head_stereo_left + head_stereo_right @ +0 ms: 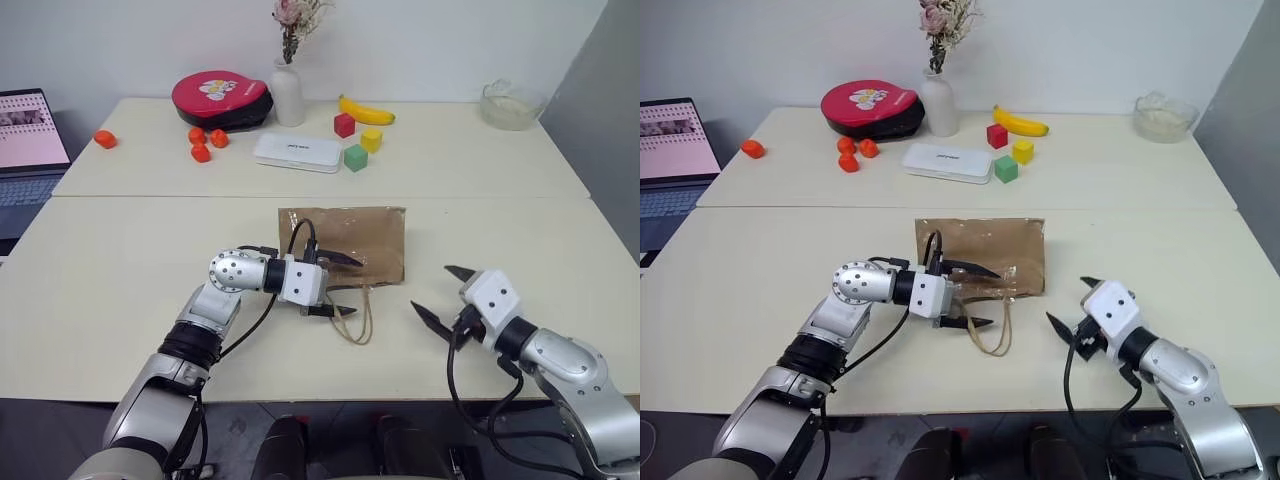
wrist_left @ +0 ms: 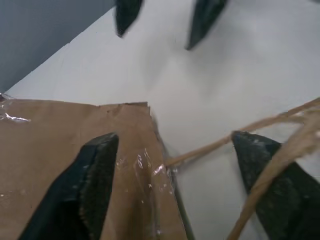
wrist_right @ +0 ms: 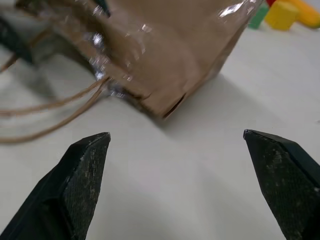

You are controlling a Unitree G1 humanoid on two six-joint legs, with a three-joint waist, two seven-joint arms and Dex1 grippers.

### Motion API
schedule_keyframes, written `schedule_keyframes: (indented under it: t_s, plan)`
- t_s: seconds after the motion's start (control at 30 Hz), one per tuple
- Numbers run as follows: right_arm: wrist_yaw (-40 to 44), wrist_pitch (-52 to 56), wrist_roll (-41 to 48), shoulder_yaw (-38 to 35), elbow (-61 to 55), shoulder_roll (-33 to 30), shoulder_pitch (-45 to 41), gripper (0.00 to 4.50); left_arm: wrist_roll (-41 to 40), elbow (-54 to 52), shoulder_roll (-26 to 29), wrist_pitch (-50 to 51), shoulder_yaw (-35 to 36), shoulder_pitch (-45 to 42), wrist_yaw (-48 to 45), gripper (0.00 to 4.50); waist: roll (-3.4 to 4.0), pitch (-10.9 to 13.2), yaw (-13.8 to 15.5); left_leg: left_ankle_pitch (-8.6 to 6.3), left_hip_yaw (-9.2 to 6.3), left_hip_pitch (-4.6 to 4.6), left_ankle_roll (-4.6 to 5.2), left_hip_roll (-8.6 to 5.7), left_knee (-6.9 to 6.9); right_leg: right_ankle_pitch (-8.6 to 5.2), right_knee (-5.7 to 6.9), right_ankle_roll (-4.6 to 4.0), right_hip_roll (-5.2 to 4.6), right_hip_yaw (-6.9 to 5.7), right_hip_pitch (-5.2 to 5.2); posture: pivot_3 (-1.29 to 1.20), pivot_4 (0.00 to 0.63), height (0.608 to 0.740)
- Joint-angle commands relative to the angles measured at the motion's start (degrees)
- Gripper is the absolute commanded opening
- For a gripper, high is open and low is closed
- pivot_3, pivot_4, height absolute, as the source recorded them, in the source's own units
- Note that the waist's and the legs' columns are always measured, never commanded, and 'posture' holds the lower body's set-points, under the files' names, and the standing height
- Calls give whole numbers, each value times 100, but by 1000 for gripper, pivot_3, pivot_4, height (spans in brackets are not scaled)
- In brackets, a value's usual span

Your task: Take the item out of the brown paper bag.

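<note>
Lying flat on the near table (image 1: pixel 120 300), the brown paper bag (image 1: pixel 350 235) sits about centre, its mouth end toward the robot, 2 cord handles (image 1: pixel 357 318) trailing onto the tabletop. Going L to R: laptop (image 1: pixel 28 150) at far left, cut off by the frame edge; 1 small orange fruit (image 1: pixel 105 139) alone, 3 more (image 1: pixel 205 142) by the red round case (image 1: pixel 222 97); white vase (image 1: pixel 288 92) w/ dried flowers cropped at top; flat white box (image 1: pixel 297 152); red, yellow and green blocks (image 1: pixel 356 140); banana (image 1: pixel 366 112); glass bowl (image 1: pixel 510 106) at far right.

Left gripper (image 1: pixel 335 286) is at the bag's mouth, fingers spread: 1 finger (image 2: pixel 82 190) lies over the brown paper near the mouth corner, the other (image 2: pixel 272 185) over bare table among the handle cords. Can't tell if either finger actually touches paper. Shiny clear tape glints along the mouth edge.

Right gripper (image 1: pixel 444 296) is over bare table, just right of the bag's near corner, fingers wide apart, holding nothing.

The item isn't visible anywhere; the flat creased bag hides any contents, mouth interior hard to make out.
</note>
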Motion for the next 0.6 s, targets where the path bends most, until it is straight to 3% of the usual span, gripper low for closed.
schedule_keyframes:
  t_s: [0.03, 0.13, 0.3, 0.47, 0.6]
  plan:
    - [315, -821, -275, 214, 334, -262, 162, 4500, -474, -507, 74, 748, 46, 58, -188, 2577, 0, 0, -5, 0, 0, 2, 0, 1, 0, 0, 0, 0, 0, 1, 2, 0, 150, 740]
    - [557, -1381, -382, 367, 612, -434, 208, 4500, -764, -799, 143, 1478, 103, 85, -284, 1586, -1, 1, -28, 0, 5, 20, 0, -1, -1, 0, 0, 0, 1, 4, 14, 0, 150, 740]
    - [1151, -2068, -263, 636, 796, -673, 249, 4500, -1561, -1474, 74, 3783, 317, -95, 76, 13, -4, 3, -26, -1, 1, 42, 0, 1, -3, -2, -8, 2, 1, 3, 41, 0, 150, 740]
    - [1666, -1533, 458, 916, 652, -518, -45, 4500, -1780, -1582, 54, 4545, 453, -231, 254, 13, -6, 4, -27, -1, -2, 45, 0, 1, -3, -2, -9, 1, 2, 1, 43, 0, 150, 740]
    - [1819, -836, 880, 1344, 790, -37, -854, 4500, -1727, -1457, 117, 4513, 432, -273, 147, 13, -7, 5, -45, 0, -5, 49, 0, 2, -3, -1, -8, 1, 4, 3, 44, 0, 150, 740]
